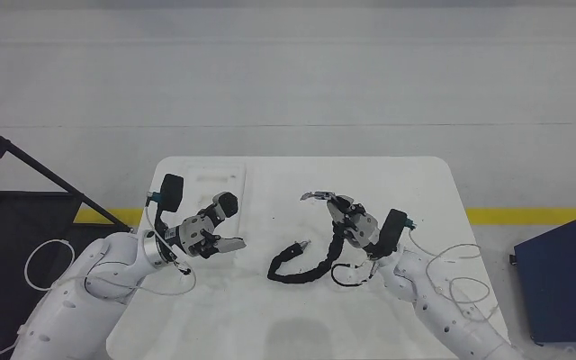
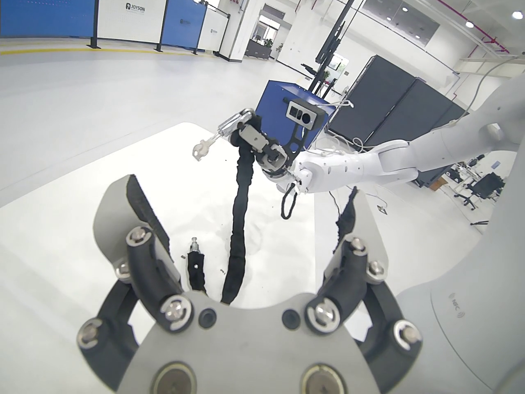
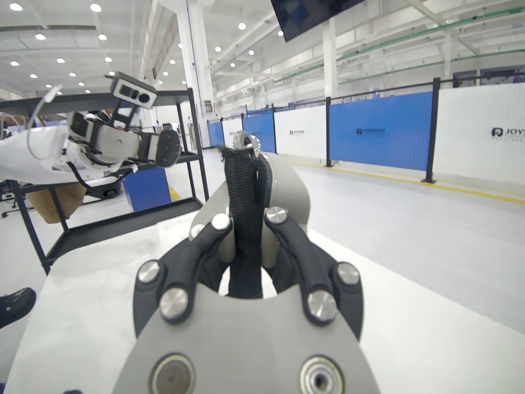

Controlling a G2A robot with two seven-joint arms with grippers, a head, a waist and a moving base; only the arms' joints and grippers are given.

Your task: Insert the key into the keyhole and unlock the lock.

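The left gripper (image 1: 225,238) hangs over the table's (image 1: 414,189) left side, tilted toward the middle, jaws wide apart and empty. Beside it the cable's pin end (image 2: 195,244) lies loose on the table, apart from the lock head (image 2: 234,122), so unlocking looks done. The right gripper (image 1: 340,212), raised and tilted, clamps the cable (image 2: 240,207) behind the lock head, with the key (image 2: 201,150) seated in its keyhole.

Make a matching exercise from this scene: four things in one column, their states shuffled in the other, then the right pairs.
1. left gripper
2. right gripper
3. key
4. cable's free end

A. lying on the table
B. open, holding nothing
C. shut on the lock
D. sticking out of the lock's head

Pairs: 1-B, 2-C, 3-D, 4-A
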